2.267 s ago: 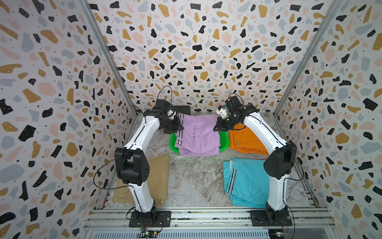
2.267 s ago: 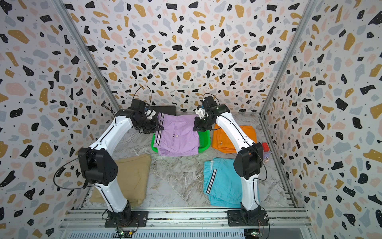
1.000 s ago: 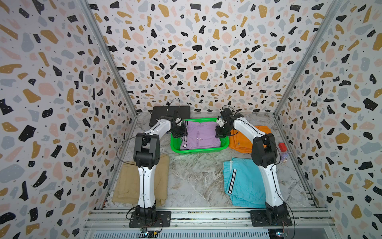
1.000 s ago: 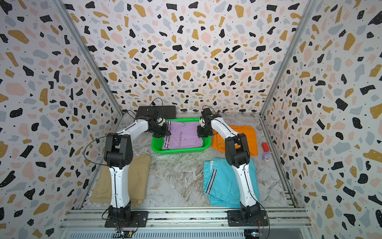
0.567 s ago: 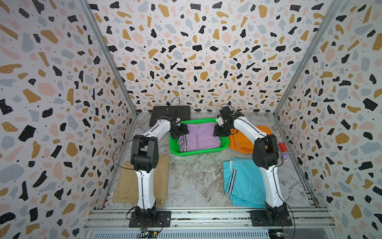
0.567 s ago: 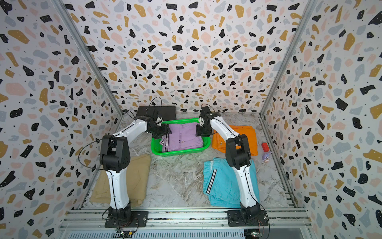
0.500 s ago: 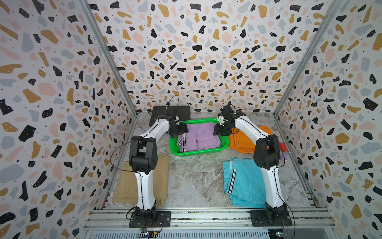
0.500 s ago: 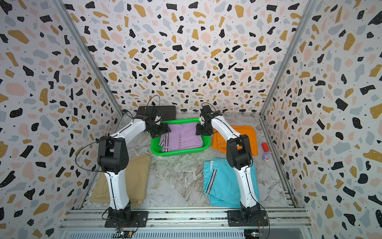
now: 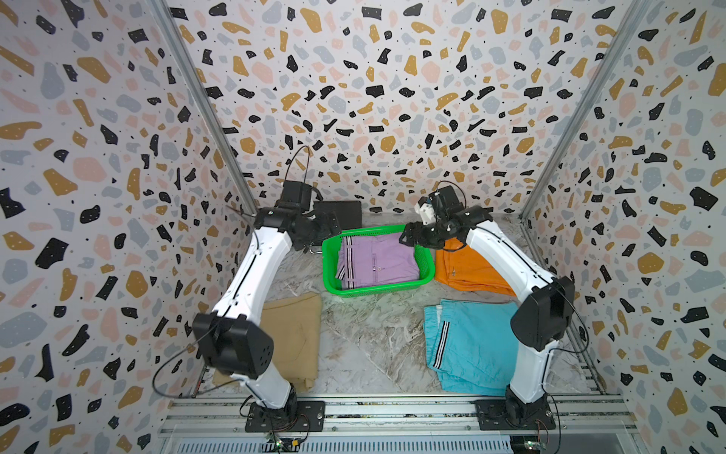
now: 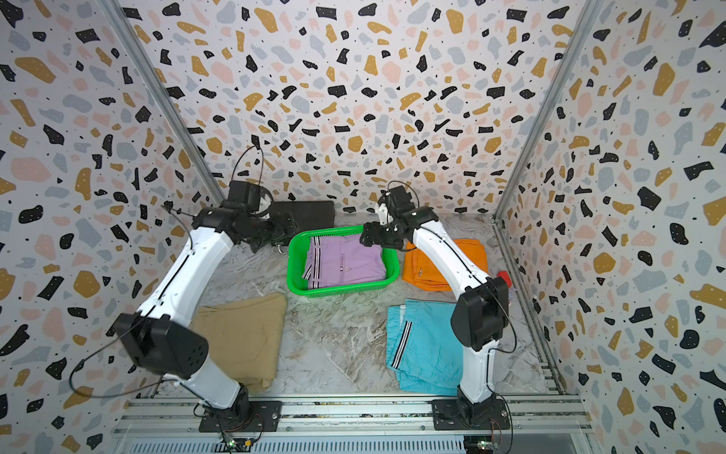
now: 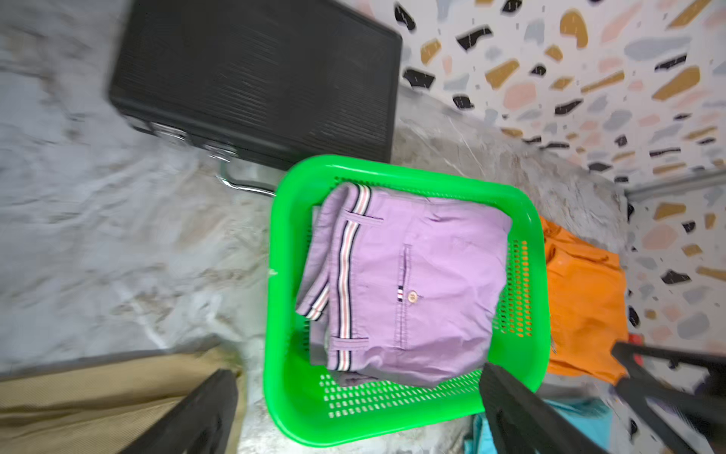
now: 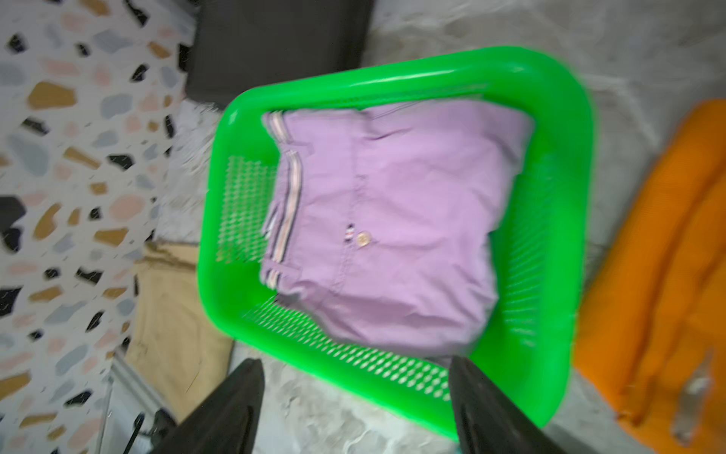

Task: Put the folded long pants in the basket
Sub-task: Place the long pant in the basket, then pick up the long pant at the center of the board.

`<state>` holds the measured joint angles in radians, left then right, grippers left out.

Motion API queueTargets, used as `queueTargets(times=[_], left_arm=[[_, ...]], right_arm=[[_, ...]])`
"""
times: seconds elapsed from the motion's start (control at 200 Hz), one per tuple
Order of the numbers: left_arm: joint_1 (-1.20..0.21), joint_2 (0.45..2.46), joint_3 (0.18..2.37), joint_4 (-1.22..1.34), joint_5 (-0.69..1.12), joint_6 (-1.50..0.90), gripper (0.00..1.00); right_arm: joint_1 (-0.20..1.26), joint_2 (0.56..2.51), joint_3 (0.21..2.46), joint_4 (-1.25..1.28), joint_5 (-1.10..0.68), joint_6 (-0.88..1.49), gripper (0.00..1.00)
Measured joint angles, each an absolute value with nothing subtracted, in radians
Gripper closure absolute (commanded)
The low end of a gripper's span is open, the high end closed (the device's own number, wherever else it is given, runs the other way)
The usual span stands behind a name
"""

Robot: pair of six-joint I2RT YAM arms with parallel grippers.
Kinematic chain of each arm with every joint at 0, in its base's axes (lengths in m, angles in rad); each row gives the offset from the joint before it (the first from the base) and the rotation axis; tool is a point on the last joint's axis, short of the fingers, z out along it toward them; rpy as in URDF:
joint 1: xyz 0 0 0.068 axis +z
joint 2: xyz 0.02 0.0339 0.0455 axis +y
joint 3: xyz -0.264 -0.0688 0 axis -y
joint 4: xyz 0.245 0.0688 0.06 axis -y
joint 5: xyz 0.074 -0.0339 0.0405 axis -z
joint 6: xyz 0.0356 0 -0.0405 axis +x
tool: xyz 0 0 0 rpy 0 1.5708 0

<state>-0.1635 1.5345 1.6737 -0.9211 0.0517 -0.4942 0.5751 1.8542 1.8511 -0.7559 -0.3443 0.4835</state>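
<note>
Left gripper (image 11: 357, 373) and right gripper (image 12: 355, 363) are hovering, jaws spread and empty, at opposite sides of the green basket (image 9: 371, 289) holding the folded lilac pants (image 9: 379, 261).

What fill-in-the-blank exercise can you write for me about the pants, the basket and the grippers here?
1. The pants inside the green basket are ____.
2. The striped pants lying on the table are ____.
3. ____ folded pants lie on the table outside the basket.
4. The left gripper and the right gripper both stand ____.
Missing words: lilac; turquoise; three; open.
</note>
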Motion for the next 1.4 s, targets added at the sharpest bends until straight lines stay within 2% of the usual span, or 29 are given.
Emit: queueTargets(times=[0.22,0.436,0.746,0.991,1.051,1.181,1.241,1.397], left_arm=[[-0.138,1.031,1.338,-0.972,-0.106,-0.449,0.00],[-0.130,0.664,1.168,-1.010,-0.123,-0.468,0.00],[-0.130,0.560,1.069,-1.147,-0.123,-0.517,0.00],[-0.130,0.550,1.076,-1.216,-0.118,-0.519,0.00],[-0.130,0.538,1.076,-1.228,-0.116,-0.521,0.00],[-0.130,0.513,1.076,-1.258,-0.109,-0.525,0.00],[-0.130,0.516,1.076,-1.265,-0.099,-0.527,0.00],[-0.130,0.525,1.076,-1.265,-0.072,-0.532,0.00]], right_arm=[[0.931,1.809,1.633,-0.572,-0.434,0.610,0.20],[1.047,1.924,1.575,-0.527,-0.476,0.692,0.21],[1.101,2.237,1.683,-0.424,-0.588,0.858,0.23],[1.140,2.354,1.837,-0.363,-0.629,0.940,0.27],[1.143,2.373,1.863,-0.358,-0.640,0.955,0.34],[1.151,2.429,1.937,-0.374,-0.631,0.967,0.83],[1.150,2.448,1.951,-0.383,-0.630,0.968,0.99],[1.142,2.448,1.972,-0.427,-0.621,0.929,1.00]])
